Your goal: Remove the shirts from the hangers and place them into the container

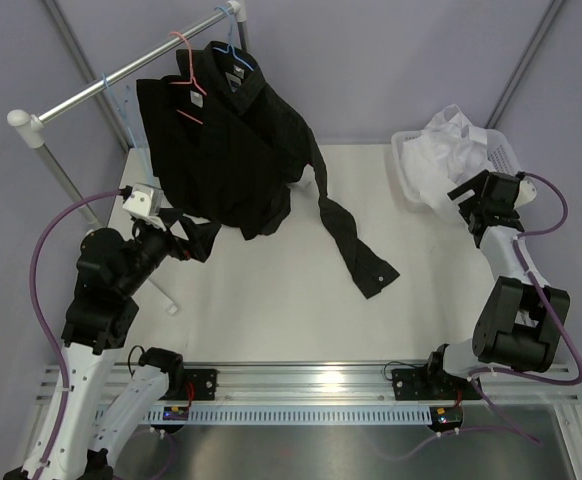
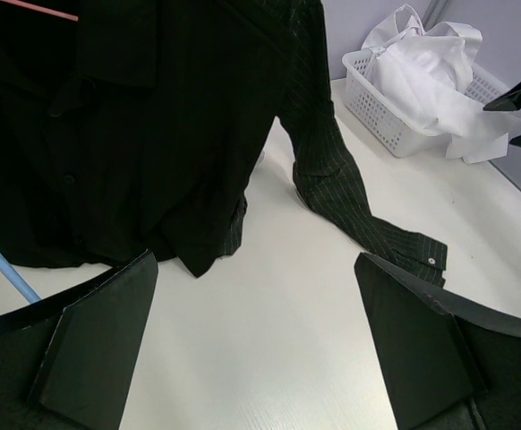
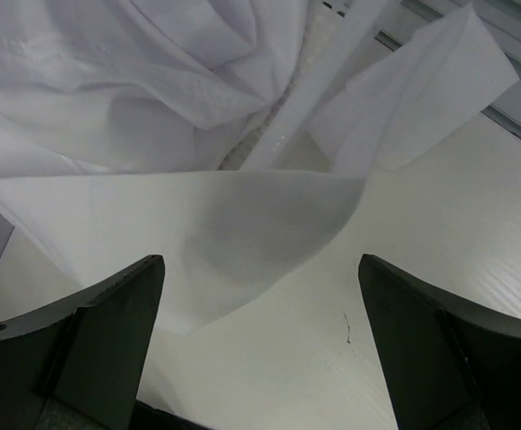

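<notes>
Nearest my left wrist camera are my own two dark fingers (image 2: 90, 349), one at each lower corner of that view. My left jaws stand wide apart, with only bare bench (image 2: 260, 358) between them. Beyond them hang the two black shirts (image 2: 126, 134), so overlapped that I cannot tell where one ends and the other begins. Their tops are cut off by the frame. A pinstriped sleeve (image 2: 350, 193) trails from them onto the bench, its cuff lying flat. From above, my left jaws sit by the shirts' lower hem and are hard to pick out against the black cloth. The pink-red hanger (image 1: 186, 70) and a light blue hanger (image 1: 233, 45) hook over the silver rail (image 1: 101, 85), their wire shoulders mostly buried in the collars. Another thin light blue hanger (image 1: 119, 105) hangs from the rail just left of the shirts, too fine to trace fully. My right jaws are also wide apart and grip nothing, with both fingers (image 3: 99, 340) low in the right wrist view. Ahead of them a fold of the white shirt (image 3: 198, 224) spills onto the bench. That shirt fills the basket (image 1: 408, 185) at the far right and hides most of it, so only a strip of lattice (image 3: 283, 134) shows through the cloth.
</notes>
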You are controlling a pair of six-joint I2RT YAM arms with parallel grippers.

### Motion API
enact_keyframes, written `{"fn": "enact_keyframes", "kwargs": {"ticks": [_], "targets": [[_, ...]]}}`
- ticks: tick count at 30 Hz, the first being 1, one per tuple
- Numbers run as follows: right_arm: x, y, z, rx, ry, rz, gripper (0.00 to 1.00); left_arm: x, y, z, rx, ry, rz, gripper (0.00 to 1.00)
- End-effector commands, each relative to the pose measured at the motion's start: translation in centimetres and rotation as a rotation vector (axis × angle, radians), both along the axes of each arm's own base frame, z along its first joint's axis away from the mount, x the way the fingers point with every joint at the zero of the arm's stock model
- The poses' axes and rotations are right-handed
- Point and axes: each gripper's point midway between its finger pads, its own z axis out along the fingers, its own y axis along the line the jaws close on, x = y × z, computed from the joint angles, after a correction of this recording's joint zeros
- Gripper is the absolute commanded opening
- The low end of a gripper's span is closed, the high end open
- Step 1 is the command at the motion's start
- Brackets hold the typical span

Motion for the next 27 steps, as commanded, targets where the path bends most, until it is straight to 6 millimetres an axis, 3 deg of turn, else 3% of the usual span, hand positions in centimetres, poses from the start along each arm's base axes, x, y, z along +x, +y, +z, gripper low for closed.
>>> {"fn": "enact_keyframes", "kwargs": {"ticks": [1,4,7,12,18,23,27], "targets": [[2.5,-1.3,5.7,-0.055,-0.170,-0.032,0.99,0.4,0.1,0.6,0.005,-0.035,0.012,0.99],[3.0,-1.5,6.0,-0.049,-0.191,-0.037,0.99,0.5,0.1,0.5,0.006,-0.031,0.009,0.99],[3.6,-1.7,5.2,-0.032,-0.170,-0.045,0.99,0.6,0.0,0.4,0.006,-0.026,0.007,0.99],[4.5,-2.0,2.8,-0.008,-0.126,-0.056,0.96,0.6,-0.1,0.3,0.005,-0.022,0.003,0.99],[4.9,-2.4,0.4,0.010,-0.078,-0.064,0.85,0.6,-0.1,0.3,0.007,-0.021,0.003,0.99],[4.9,-2.5,0.3,0.007,-0.071,-0.059,0.70,0.7,-0.1,0.2,0.007,-0.020,0.000,0.99],[4.2,-2.7,0.9,-0.022,-0.065,-0.066,0.70,0.7,-0.1,0.2,0.007,-0.018,0.000,0.99]]}}
